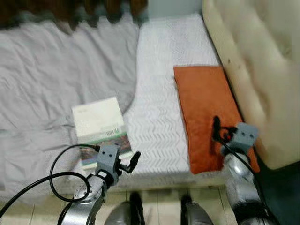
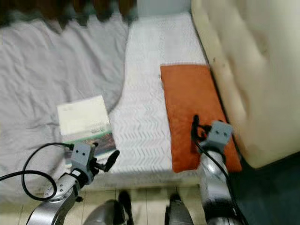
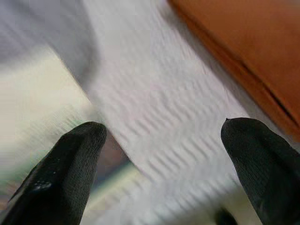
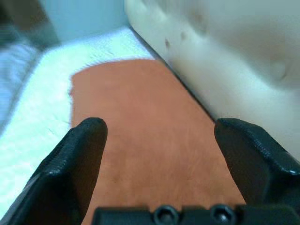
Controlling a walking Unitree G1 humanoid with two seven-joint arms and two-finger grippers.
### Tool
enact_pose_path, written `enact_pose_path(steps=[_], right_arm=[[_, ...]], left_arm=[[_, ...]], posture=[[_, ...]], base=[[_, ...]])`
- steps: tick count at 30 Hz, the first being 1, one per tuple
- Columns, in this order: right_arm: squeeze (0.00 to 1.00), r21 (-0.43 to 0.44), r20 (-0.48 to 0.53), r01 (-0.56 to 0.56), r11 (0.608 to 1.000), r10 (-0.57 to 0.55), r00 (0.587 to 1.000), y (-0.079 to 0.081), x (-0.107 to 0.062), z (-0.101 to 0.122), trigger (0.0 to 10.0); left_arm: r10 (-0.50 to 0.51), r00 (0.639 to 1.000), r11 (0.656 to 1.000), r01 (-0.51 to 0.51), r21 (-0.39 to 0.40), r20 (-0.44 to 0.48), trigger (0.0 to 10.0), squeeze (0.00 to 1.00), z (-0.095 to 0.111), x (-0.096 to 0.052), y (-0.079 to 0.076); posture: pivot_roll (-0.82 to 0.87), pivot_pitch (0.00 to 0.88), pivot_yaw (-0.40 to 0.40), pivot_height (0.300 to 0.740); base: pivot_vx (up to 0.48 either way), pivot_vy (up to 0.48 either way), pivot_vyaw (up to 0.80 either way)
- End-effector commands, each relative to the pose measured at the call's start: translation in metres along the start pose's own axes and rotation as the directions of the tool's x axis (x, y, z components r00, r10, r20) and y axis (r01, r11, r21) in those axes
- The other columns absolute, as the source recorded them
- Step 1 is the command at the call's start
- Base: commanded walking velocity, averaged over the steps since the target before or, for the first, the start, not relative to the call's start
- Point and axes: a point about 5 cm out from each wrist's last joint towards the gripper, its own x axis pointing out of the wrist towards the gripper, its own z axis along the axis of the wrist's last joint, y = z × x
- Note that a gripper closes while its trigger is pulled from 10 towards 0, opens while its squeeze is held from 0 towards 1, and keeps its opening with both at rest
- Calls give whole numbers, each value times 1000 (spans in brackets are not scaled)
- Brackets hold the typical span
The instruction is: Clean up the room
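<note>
An orange pillow [image 1: 206, 110] lies flat on the white mattress [image 1: 159, 93], along the cream padded headboard [image 1: 262, 70]. A book [image 1: 101, 129] with a pale cover rests at the bed's near edge, half on the grey blanket [image 1: 51, 79]. My right gripper [image 1: 220, 133] hovers over the pillow's near end, open, with the orange fabric [image 4: 145, 140] between its fingers [image 4: 77, 159]. My left gripper [image 1: 133, 161] is open at the bed's near edge, just right of the book, over the bare mattress [image 3: 164, 122].
Dark curtains [image 1: 70, 9] hang behind the bed. A strip of pale tiled floor [image 1: 159, 199] runs between me and the bed, with my feet on it. A dark floor area [image 1: 281, 187] lies beside the headboard at right.
</note>
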Motion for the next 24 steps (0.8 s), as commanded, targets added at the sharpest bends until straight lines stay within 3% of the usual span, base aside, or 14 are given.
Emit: enact_pose_path(steps=[1,5,7,12,13,14,17,24], right_arm=[[1000,-1,-48,-4,1000,4,999,-6,-19,-14,10000],[1000,-27,-50,-15,1000,14,999,-13,-33,-19,10000],[1000,-12,-73,14,1000,-15,997,-24,-43,-19,10000],[1000,-21,-134,-26,999,23,991,-27,-51,-23,10000],[459,-33,-154,-32,999,26,988,-27,-52,-25,10000],[0,-36,-166,-32,999,25,986,-27,-51,-26,10000],[0,-43,-168,-43,998,35,985,-25,-49,-25,10000],[0,-84,-167,-47,995,32,985,-23,-49,-22,10000]], left_arm=[[53,998,998,-55,43,29,10000,0,3,1,13],[62,995,996,-67,57,76,10000,0,14,15,15],[87,990,995,-92,38,112,10000,0,18,23,15],[126,987,992,-123,-29,96,10000,0,7,25,5],[118,989,991,-112,-73,87,10000,0,4,27,1],[114,990,989,-106,-106,79,10000,0,1,30,-2],[84,994,990,-77,-115,65,10000,0,-2,36,-5],[82,997,995,-81,-61,14,10000,0,-13,37,8]], posture=[[-57,0,59,740],[-83,0,73,740],[-115,0,74,740],[-145,0,82,740],[-152,0,81,740],[-154,0,85,740],[-159,0,88,740],[-153,0,96,740]], base=[[0,0,0],[0,0,0],[0,0,0],[0,0,0],[0,0,0],[0,0,0],[0,409,0],[0,480,0]])
